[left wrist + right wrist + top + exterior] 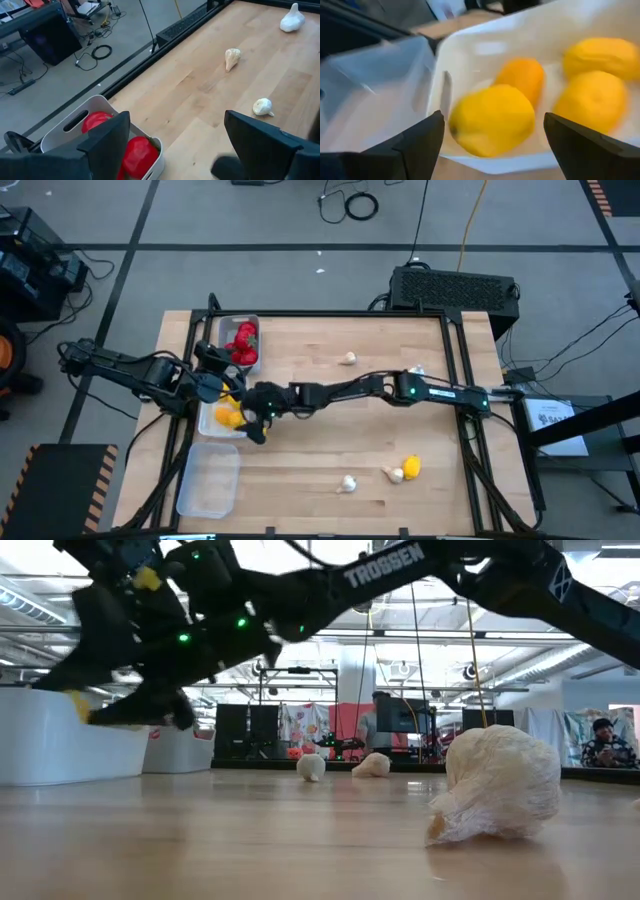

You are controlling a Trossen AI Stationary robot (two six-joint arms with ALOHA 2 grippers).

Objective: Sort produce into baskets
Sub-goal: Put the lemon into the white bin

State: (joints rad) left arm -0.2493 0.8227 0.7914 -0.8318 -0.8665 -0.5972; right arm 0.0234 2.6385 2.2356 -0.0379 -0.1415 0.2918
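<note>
The yellow fruit (492, 119) sits between the spread fingers of the right gripper (492, 145), just over or inside the middle basket (530, 30), where three more yellow-orange pieces already lie. The fingers stand apart and clear of the fruit on both sides, so it looks freshly let go and nothing is pinched. To finish this step well, the arm should lift straight up before swinging away, so a finger does not catch the basket's near rim or knock the fruit back out, and it should also stay clear of the left arm, which is close by.

The fruit is a smooth, rounded oval, bright lemon yellow, smaller than the basket by a good deal; a round shape like that will probably roll if nudged.

From above, the middle basket (207, 420) lies at the table's left edge between the red basket (222, 326), holding red round pieces (245, 345), and an empty basket (207, 480) nearer the front. The left gripper (222, 385) hovers with fingers wide apart and empty by the red basket, just beside the right gripper (250, 420).

Left to sort on the table (330, 430): a yellow piece (410, 467), and garlic bulbs (348, 483) scattered well apart
</note>
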